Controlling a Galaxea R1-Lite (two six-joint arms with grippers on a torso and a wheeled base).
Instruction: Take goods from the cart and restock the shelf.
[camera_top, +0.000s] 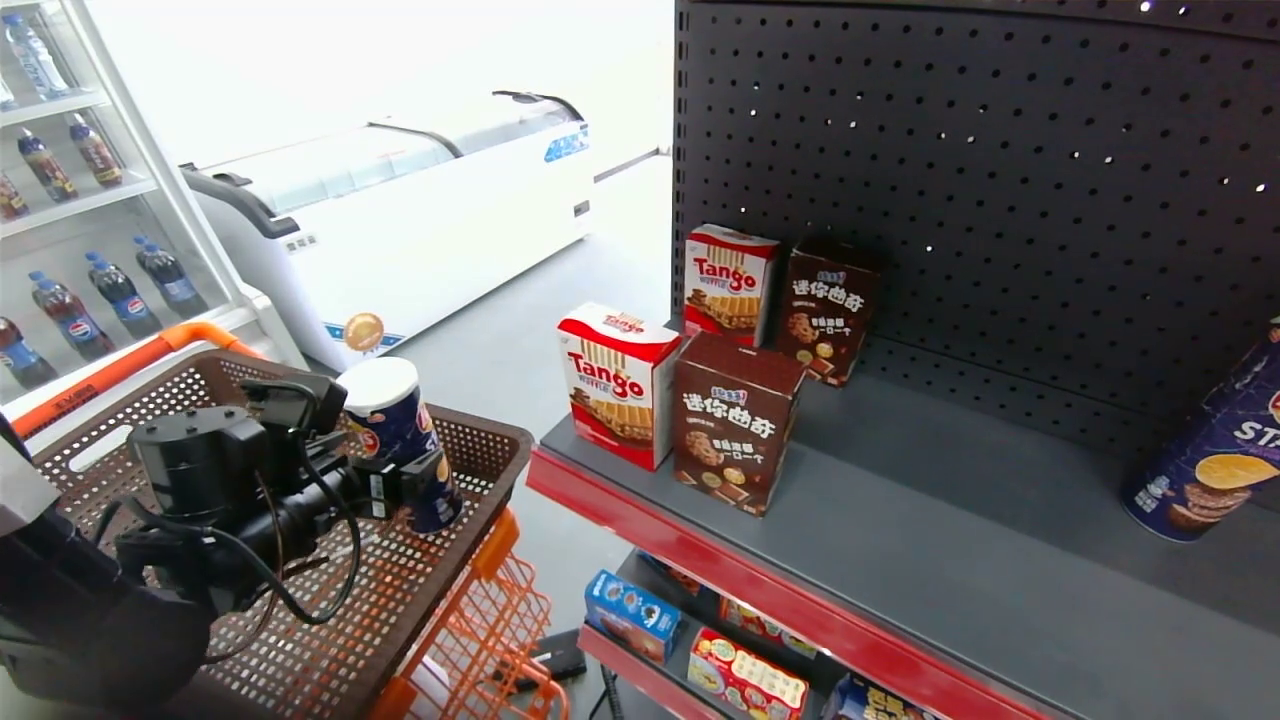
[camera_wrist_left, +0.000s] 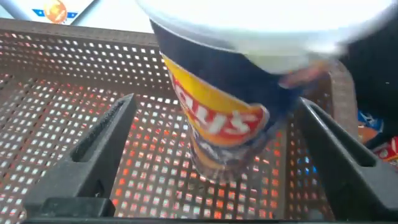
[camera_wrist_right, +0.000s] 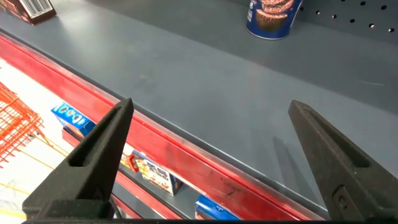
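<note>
A dark blue chips can (camera_top: 395, 425) with a white lid stands slightly tilted in the brown basket (camera_top: 482, 428) on the orange cart (camera_top: 490, 620). My left gripper (camera_top: 415, 487) is open around the can's lower half. In the left wrist view the can (camera_wrist_left: 224, 118) sits between the fingers (camera_wrist_left: 99, 149) with gaps on both sides. My right gripper (camera_wrist_right: 211, 104) hangs open over the bare grey shelf (camera_wrist_right: 205, 68), near its red front edge. A second blue chips can (camera_top: 1210, 450) stands at the shelf's right, against the pegboard.
Two red-and-white wafer boxes (camera_top: 615, 385) and two brown cookie boxes (camera_top: 735, 420) stand at the shelf's left end. The shelf's middle (camera_top: 950, 520) is bare. Lower shelves (camera_top: 640, 612) hold goods. A white chest freezer (camera_top: 420, 210) and a drinks fridge (camera_top: 80, 200) stand behind the cart.
</note>
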